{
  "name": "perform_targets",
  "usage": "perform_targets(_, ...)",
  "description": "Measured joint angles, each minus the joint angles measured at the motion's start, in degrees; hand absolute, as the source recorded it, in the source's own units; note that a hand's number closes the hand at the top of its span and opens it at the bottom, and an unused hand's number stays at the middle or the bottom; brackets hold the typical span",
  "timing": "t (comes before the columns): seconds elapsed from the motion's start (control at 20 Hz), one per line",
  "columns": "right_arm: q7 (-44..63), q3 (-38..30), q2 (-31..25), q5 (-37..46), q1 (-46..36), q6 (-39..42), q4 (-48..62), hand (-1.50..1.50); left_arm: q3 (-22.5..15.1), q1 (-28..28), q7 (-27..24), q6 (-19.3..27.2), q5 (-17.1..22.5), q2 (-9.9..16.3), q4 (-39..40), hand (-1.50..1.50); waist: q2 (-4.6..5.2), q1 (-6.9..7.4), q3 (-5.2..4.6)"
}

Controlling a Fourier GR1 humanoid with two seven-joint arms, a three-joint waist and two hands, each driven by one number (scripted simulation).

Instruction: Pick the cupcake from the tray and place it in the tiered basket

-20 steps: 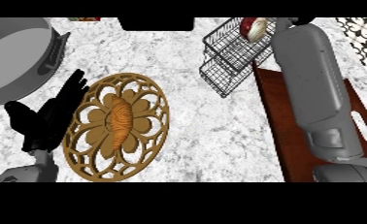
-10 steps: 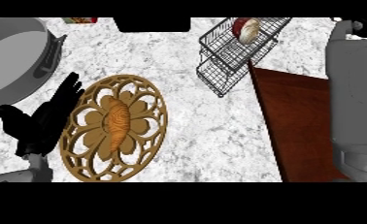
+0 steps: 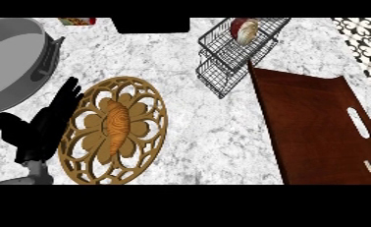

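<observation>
Left hand (image 3: 45,123) rests at the nine o'clock edge of the head view, fingers straight and spread wide, holding nothing, just beside the carved wooden trivet (image 3: 112,130) that carries a croissant (image 3: 116,127). Right hand is out of sight. Across the marble bench (image 3: 196,123), at three o'clock, lies the brown tray (image 3: 311,127), nothing on it. At one o'clock stands the wire tiered basket (image 3: 235,54), with the cupcake (image 3: 244,30) already sitting in its upper tier, so the placing looks done. The cupcake sits near the basket's rim and seems tipped; I judge a knock on the wire could tip it out. The tray's far right corner, a grey pan (image 3: 22,59) at ten o'clock, a small box (image 3: 77,21) and a dark block (image 3: 150,24) at twelve are cut off.
</observation>
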Motion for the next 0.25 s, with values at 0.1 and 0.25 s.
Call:
perform_targets(0.1,1.1,-2.7,-1.6,-3.2,4.3,2.8,-5.1,-1.5,0.6,0.0,-0.5,-0.5,0.4,0.3,0.4,0.0,0.04,0.04,0.0)
perform_targets(0.25,1.2,-7.1,-3.9,-8.3,9.7,6.4,-9.9,-1.5,0.4,-1.9,-0.8,0.1,-0.4,-0.1,2.3,0.0,0.17,0.2,0.01)
